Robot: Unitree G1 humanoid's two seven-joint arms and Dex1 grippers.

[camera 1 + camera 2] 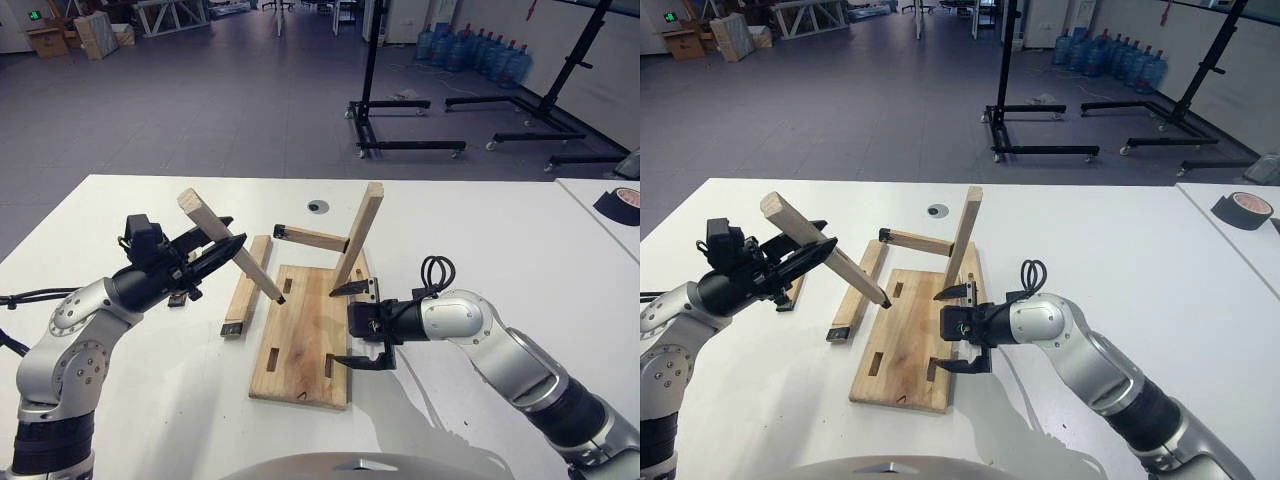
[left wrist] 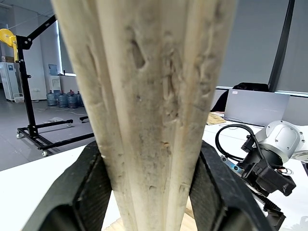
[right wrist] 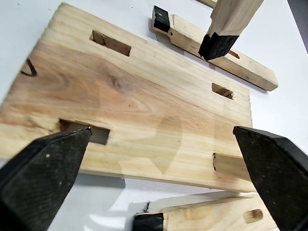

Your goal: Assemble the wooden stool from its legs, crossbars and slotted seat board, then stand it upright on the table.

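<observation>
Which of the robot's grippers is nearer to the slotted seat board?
Right. The right gripper, open, is at the right edge of the slotted seat board; the left gripper, shut on a leg, is off to its left.

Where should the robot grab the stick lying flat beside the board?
Take the stick at its bare middle, from straight above, pinching across its narrow width. It lies flat with table showing on both long sides, and the middle should balance.
</observation>
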